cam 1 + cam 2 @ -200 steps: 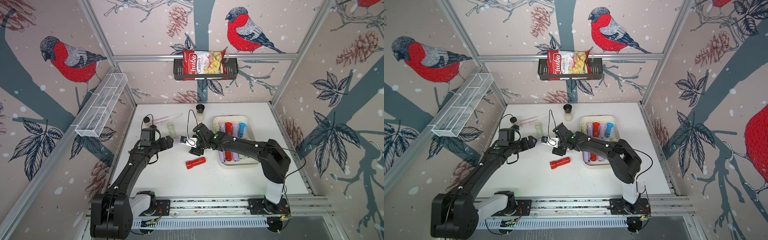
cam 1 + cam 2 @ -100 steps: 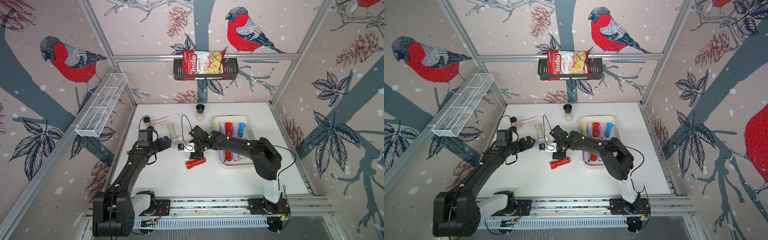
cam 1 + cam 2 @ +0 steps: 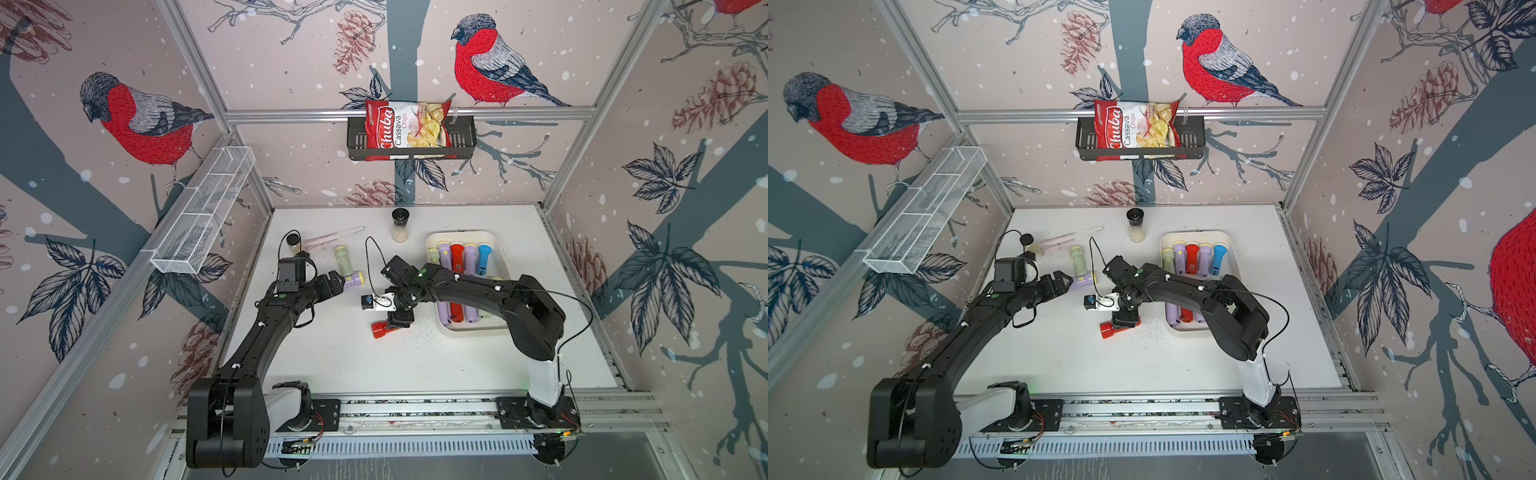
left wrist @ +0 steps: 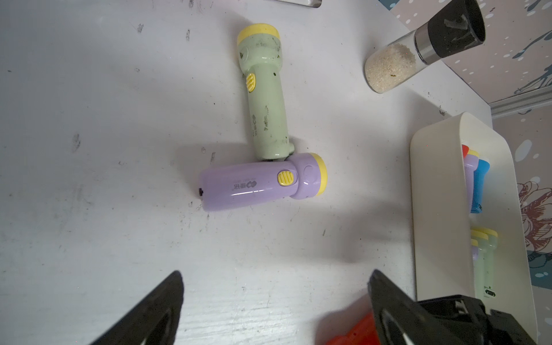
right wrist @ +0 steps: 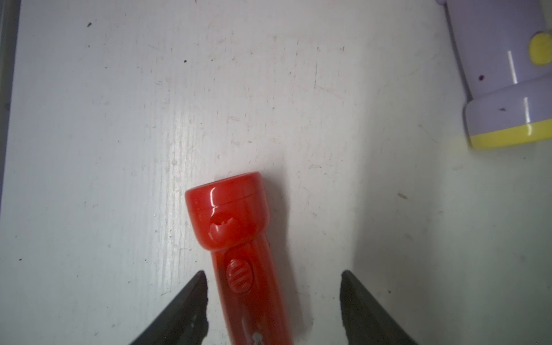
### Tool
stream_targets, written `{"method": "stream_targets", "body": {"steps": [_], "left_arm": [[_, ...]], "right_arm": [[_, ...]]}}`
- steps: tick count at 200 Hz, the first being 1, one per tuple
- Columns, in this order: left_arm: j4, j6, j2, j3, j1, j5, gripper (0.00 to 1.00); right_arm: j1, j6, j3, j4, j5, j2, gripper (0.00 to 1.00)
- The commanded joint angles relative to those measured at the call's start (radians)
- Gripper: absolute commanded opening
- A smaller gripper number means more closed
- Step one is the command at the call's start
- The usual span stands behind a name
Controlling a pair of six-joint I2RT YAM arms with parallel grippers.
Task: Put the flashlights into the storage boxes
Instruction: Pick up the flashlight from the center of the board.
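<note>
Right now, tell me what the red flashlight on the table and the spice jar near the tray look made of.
Red flashlight: likely moulded plastic, glossy, with sharp highlights on its head. Spice jar: clear glass or plastic, cannot tell which; pale grains show through. Its cap: black, probably plastic, matte.

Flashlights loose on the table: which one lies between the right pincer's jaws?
The red flashlight; the right pincer straddles its body, jaws open. The lilac flashlight and pale green flashlight lie apart from it.
</note>
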Motion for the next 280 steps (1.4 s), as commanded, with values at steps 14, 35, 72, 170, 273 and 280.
{"method": "stream_targets", "body": {"steps": [14, 35, 72, 170, 273, 280], "left_arm": [[0.039, -0.001, 0.015, -0.001, 0.003, 0.024, 0.95], [0.038, 0.003, 0.022, -0.004, 0.003, 0.022, 0.95], [0.047, 0.009, 0.037, -0.005, 0.003, 0.050, 0.95], [0.052, 0.019, 0.040, -0.009, 0.003, 0.098, 0.95], [0.106, -0.050, 0.002, -0.017, -0.092, 0.064, 0.94], [0.117, -0.060, 0.009, -0.013, -0.113, 0.055, 0.94]], "right_arm": [[0.005, -0.012, 0.002, -0.032, 0.004, 0.021, 0.70], [0.012, -0.015, 0.002, -0.036, 0.021, 0.033, 0.69], [0.029, -0.013, 0.000, -0.034, 0.072, 0.058, 0.64], [0.044, 0.036, -0.055, 0.014, 0.133, 0.008, 0.36], [-0.040, 0.254, -0.260, 0.177, 0.006, -0.274, 0.28], [-0.056, 0.272, -0.278, 0.188, -0.014, -0.299, 0.27]]}}
